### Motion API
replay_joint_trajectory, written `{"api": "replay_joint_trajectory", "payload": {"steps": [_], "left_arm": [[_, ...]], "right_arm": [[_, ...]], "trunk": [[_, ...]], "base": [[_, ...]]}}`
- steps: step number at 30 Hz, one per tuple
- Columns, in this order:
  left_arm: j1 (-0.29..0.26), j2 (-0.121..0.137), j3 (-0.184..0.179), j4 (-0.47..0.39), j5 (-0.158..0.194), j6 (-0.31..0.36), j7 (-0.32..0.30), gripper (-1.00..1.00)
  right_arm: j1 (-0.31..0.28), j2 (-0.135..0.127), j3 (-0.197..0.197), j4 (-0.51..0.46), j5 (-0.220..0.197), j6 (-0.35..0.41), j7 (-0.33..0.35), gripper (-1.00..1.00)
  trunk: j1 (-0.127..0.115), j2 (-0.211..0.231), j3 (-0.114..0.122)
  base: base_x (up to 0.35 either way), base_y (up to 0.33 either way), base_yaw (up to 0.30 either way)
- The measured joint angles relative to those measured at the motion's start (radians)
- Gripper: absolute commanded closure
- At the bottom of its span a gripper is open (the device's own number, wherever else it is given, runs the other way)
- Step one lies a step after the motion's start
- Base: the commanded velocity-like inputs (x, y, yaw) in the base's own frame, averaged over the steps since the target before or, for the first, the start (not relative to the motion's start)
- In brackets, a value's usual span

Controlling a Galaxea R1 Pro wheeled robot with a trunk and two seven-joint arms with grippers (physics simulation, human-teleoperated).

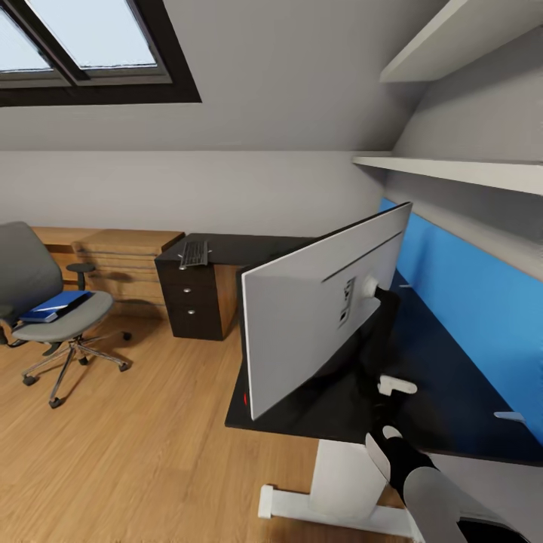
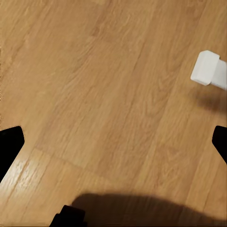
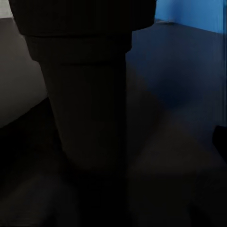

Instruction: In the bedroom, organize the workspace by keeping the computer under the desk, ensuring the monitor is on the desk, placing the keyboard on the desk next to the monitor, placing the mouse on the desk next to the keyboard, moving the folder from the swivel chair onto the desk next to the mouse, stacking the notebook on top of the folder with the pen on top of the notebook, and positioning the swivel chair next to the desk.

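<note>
Monitor (image 1: 320, 309) is on the tabletop (image 1: 452, 407), back toward the camera; keyboard (image 1: 194, 254) on the far wing, well apart from it; folder (image 1: 54, 305) still on the swivel chair (image 1: 38, 302), away from the tabletop. Right pincer at the monitor neck (image 3: 90, 109), grip state unclear; left pincer (image 2: 113, 142) wide over floor (image 2: 94, 85). Most steps left.

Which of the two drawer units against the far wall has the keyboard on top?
The black drawer unit with round knobs, under the desk top; the keyboard lies on it. The light-wood chest beside it carries none.
</note>
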Motion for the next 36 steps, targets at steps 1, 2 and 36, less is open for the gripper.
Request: {"api": "replay_joint_trajectory", "payload": {"steps": [1,2,36], "left_arm": [[0.000,0.000,0.000,0.000,0.000,0.000,0.000,-1.00],[0.000,0.000,0.000,0.000,0.000,0.000,0.000,-1.00],[0.000,0.000,0.000,0.000,0.000,-0.075,0.001,-1.00]], "right_arm": [[0.000,0.000,0.000,0.000,0.000,0.000,0.000,-1.00],[0.000,0.000,0.000,0.000,0.000,0.000,0.000,-1.00],[0.000,-0.001,0.000,0.002,0.000,0.000,-0.001,-1.00]], "trunk": [[0.000,0.000,0.000],[0.000,0.000,0.000],[-0.031,0.056,0.025]], "base": [[-0.148,0.000,0.000],[-0.118,0.000,0.000],[-0.011,0.000,0.000]]}}
